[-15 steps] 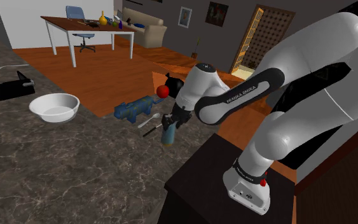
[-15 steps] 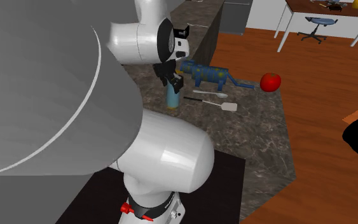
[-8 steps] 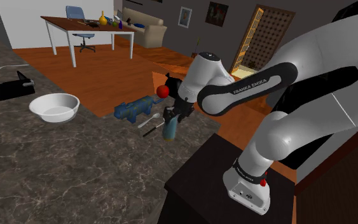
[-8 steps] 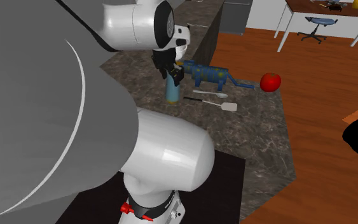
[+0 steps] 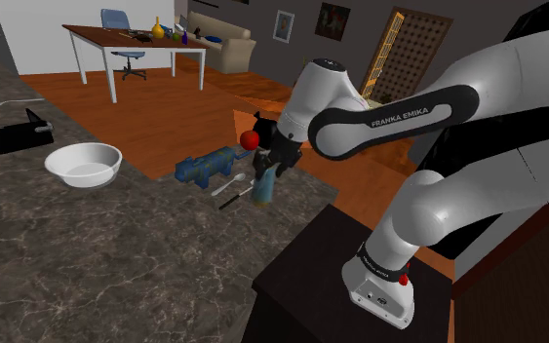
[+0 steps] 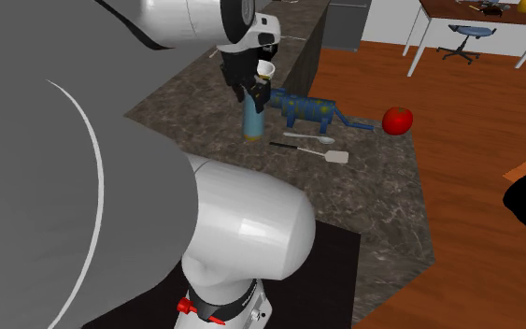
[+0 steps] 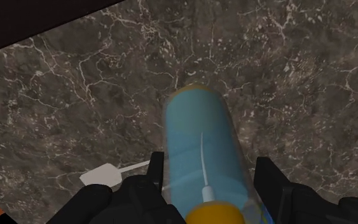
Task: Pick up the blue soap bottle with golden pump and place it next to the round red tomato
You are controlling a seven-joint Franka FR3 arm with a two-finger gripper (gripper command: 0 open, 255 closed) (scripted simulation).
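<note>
My gripper (image 5: 267,169) (image 6: 254,93) is shut on the blue soap bottle (image 5: 261,189) (image 6: 251,120), clasping it near the golden pump. The bottle hangs upright, its base just above the dark marble countertop (image 5: 116,253). In the wrist view the bottle (image 7: 199,149) sits between the two black fingers (image 7: 153,173), with the golden pump closest to the hand. The round red tomato (image 5: 251,140) (image 6: 397,120) rests at the counter's far corner, beyond the bottle in the shoulder view and to the right of it in the second exterior view.
A blue, yellow-spotted object (image 5: 204,166) (image 6: 305,106) lies between bottle and tomato. A spoon (image 6: 309,138) and a white spatula (image 6: 331,154) (image 7: 98,177) lie beside the bottle. A white bowl (image 5: 84,163) and a black object (image 5: 19,134) sit further left. The stand (image 5: 350,283) is at lower right.
The gripper has risen with the bottle held in it, lifting it about straight up. The arm's elbow has swung upward. Nothing else moved.
</note>
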